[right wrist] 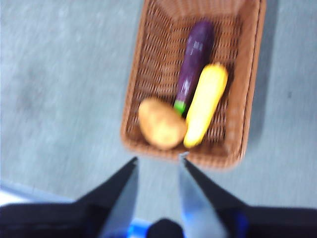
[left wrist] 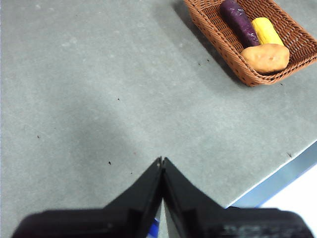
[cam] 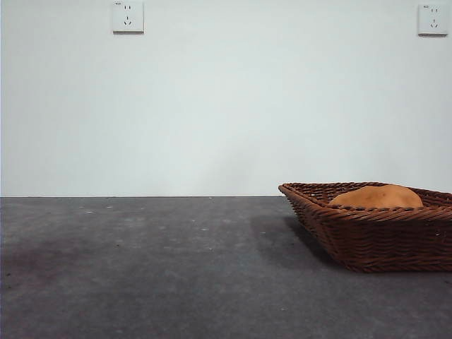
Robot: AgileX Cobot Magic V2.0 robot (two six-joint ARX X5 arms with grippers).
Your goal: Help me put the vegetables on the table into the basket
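Dark grey surface [cam: 141, 268] is shown bare in the foreground. At 3 o'clock, the basket [cam: 367, 240] holds potato [right wrist: 159, 130], eggplant [right wrist: 193, 62] and corn [right wrist: 205, 104]. Left tool [left wrist: 161, 161] is closed and empty; right tool [right wrist: 157, 161] is parted, empty. Task is judged complete.

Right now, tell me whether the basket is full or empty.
Neither: the basket holds three vegetables, the eggplant, the corn and the potato, lying on its floor with bare wicker left beside them.
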